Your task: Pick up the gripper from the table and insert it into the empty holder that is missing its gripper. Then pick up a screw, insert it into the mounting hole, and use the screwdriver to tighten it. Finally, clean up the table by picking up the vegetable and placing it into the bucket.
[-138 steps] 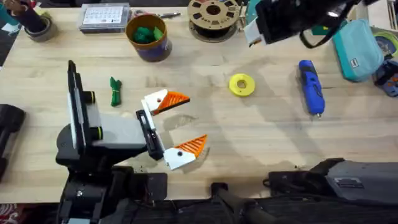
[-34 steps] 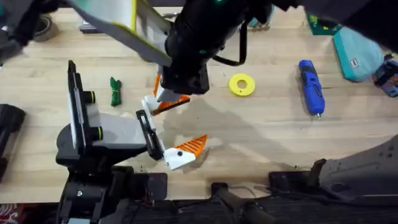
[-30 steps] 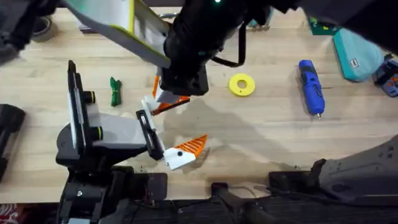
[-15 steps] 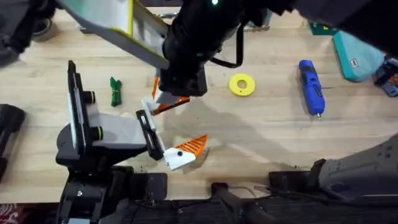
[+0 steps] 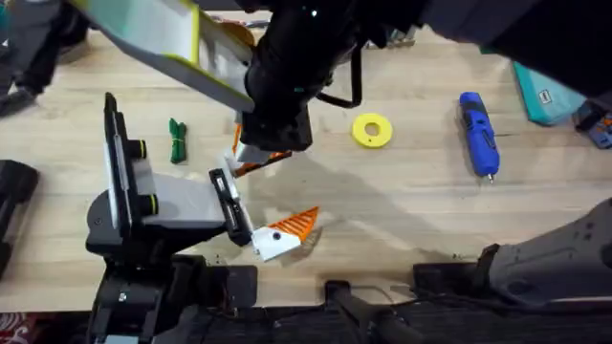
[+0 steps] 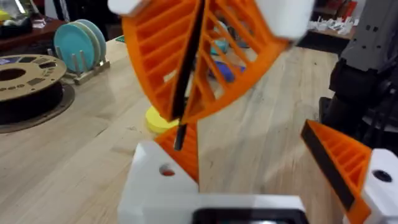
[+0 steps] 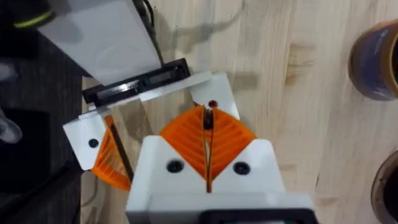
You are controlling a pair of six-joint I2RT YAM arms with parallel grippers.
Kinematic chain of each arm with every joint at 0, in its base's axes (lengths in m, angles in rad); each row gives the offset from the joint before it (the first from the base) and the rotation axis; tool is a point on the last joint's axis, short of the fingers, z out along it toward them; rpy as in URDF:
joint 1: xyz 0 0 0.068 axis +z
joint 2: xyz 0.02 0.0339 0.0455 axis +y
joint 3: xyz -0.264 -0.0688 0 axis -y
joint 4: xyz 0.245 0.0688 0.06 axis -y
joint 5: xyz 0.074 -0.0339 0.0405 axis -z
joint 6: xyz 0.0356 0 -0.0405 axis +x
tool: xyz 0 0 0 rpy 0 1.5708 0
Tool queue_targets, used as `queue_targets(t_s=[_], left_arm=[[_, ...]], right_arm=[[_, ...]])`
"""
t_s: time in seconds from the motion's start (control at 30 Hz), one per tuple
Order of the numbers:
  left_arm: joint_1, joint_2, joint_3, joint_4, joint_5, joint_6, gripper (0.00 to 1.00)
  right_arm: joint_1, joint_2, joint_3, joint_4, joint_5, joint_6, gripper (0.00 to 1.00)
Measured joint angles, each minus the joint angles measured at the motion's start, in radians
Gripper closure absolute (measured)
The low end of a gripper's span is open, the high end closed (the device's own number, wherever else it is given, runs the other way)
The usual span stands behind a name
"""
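My left gripper is held just above the table, open. Its far finger is the white holder, which carries the orange ribbed gripper. My right gripper hangs just above this holder, shut on a thin black screw whose tip is close to the mounting hole. The blue screwdriver lies at the right. The dark-green vegetable lies left of the holder. The bucket stands farther back.
The left gripper's other finger, an orange wedge on a white base, lies nearer the front edge. A yellow ring sits mid-table, a teal pouch at the far right. A brown spool and a plate rack stand behind.
The right arm has come from the back right to the holder. Over the last second it has only edged slightly left. The left arm has not moved.
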Motion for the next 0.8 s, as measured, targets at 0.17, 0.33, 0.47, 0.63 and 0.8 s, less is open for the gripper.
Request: queue_targets(t_s=[0.17,0.33,0.47,0.63,0.8], left_arm=[[0.0,0.0,0.0,0.0,0.0,0.0,0.015],[0.0,0.0,0.0,0.0,0.0,0.0,0.015],[0.0,0.0,0.0,0.0,0.0,0.0,0.015],[0.0,0.0,0.0,0.0,0.0,0.0,0.015],[0.0,0.0,0.0,0.0,0.0,0.0,0.015]], right_arm=[[0.0,0.0,0.0,0.001,0.0,0.0,0.995],[0.0,0.0,0.0,0.001,0.002,0.0,0.995],[0.0,0.0,0.0,0.002,0.009,0.0,0.995],[0.0,0.0,0.0,0.004,0.009,0.0,0.995],[0.0,0.0,0.0,0.004,0.009,0.0,0.995]])
